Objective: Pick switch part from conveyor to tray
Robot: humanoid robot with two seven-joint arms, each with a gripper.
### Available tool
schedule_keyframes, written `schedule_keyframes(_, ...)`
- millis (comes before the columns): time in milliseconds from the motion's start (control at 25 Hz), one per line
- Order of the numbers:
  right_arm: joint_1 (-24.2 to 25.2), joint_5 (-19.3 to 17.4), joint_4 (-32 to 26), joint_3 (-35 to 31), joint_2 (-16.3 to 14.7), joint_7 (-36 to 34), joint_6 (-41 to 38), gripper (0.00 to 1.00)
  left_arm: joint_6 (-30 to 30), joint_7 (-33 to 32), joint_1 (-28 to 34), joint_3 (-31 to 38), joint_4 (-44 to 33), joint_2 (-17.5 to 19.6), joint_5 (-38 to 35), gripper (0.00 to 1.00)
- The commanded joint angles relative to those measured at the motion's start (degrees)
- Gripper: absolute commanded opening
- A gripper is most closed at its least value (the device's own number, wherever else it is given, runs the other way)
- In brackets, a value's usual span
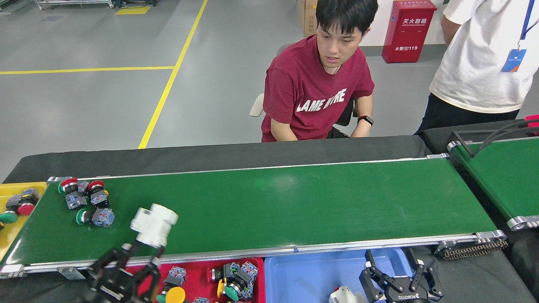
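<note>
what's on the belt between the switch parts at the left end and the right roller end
In the head view nothing: from the switch parts to the right end of the conveyor the green belt is bare.

White letters reading "LAME", then a partly hidden word ending in "RE", are seen on the seated person's dark red T-shirt (320, 90). Chinese signs and "119" are printed on the red metal box (407, 30).
</note>
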Motion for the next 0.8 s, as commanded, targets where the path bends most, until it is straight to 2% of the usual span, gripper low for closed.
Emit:
schedule_keyframes(0,0.0,0.0,-0.9,-0.1,-0.3,-0.4,-0.2,0.99,-0.6,0.3,-1.3,-2.7,-0.9,-0.5,-0.5,0.03)
schedule_keyframes(200,0.1,0.0,-1.0,-0.1,-0.4,-0.4,-0.2,0.99,-1.0,0.2,-8.0,-14.5,-0.9,-1.9,-1.3,0.05)
schedule_keyframes(280,0.1,0.0,-1.0,-0.1,-0.4,-0.4,-0.2,0.99,-0.9,-0.2,-8.8,-19.1,-0.8,-2.1,-4.1,0.06)
schedule_keyframes(401,0.1,0.0,-1.0,-0.1,-0.4,-0.4,-0.2,0.99,-1.1,-1.7,-8.8,-25.4,-0.8,-4.7,-8.3,0.11)
schedule_keyframes(441,0.1,0.0,-1.0,-0.1,-0.4,-0.4,-0.2,0.99,-1.1,-2.9,-8.7,-27.0,-0.8,-5.6,-9.8,0.2)
schedule_keyframes(481,0.1,0.0,-1.0,-0.1,-0.3,-0.4,-0.2,0.99,-0.5,-4.1,-8.7,-27.6,-0.8,-6.5,-11.2,0.39)
schedule_keyframes(561,0.1,0.0,-1.0,-0.1,-0.4,-0.4,-0.2,0.99,0.8,-6.8,-8.0,-27.3,-0.7,-10.8,-14.9,0.93)
schedule_keyframes(601,0.1,0.0,-1.0,-0.1,-0.4,-0.4,-0.2,0.99,1.6,-6.8,-7.3,-27.2,-0.6,-12.1,-15.9,1.0)
schedule_keyframes(761,0.2,0.0,-1.0,-0.1,-0.3,-0.4,-0.2,0.99,1.8,-6.8,-6.7,-24.4,-0.7,-12.7,-15.7,1.0)
